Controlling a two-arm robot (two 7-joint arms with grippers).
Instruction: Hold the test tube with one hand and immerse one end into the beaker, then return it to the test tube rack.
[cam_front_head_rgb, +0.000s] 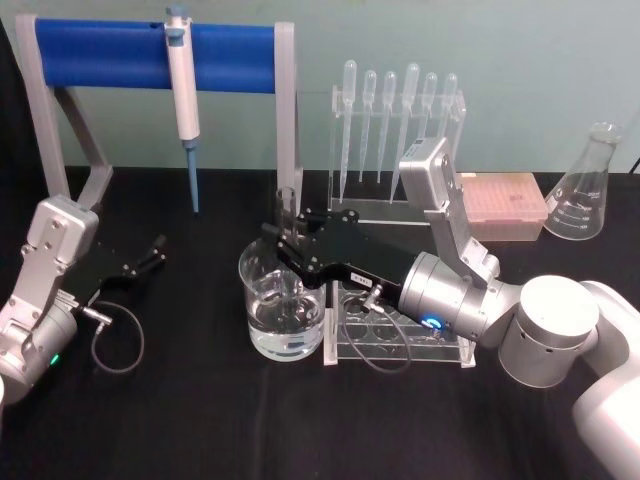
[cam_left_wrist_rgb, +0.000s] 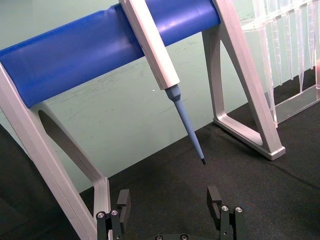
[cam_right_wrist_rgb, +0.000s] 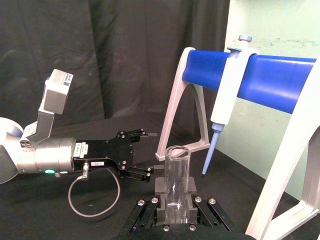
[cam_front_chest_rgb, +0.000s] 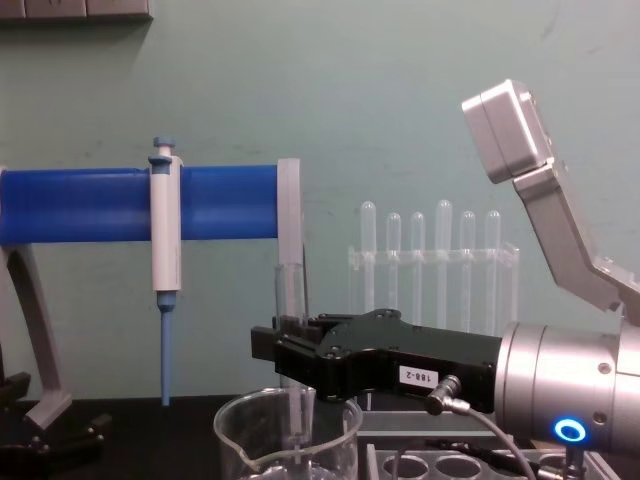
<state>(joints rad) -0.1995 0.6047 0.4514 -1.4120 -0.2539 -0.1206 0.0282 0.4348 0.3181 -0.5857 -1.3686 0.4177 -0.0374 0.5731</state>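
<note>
The right hand (cam_front_head_rgb: 287, 238) has its jaws clenched on the test tube (cam_front_head_rgb: 288, 235), upright, its lower end dipped inside the beaker (cam_front_head_rgb: 283, 300). At nine o'clock on the desk (cam_front_head_rgb: 180, 420), the left gripper (cam_front_head_rgb: 150, 253) rests released.

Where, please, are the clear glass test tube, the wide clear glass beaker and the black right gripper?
Clear glass test tube (cam_right_wrist_rgb: 176, 180), right wrist view, mid wall.
Wide clear glass beaker (cam_front_head_rgb: 283, 330), head view, lower front wall.
Black right gripper (cam_front_chest_rgb: 278, 352), chest view, around the test tube.
</note>
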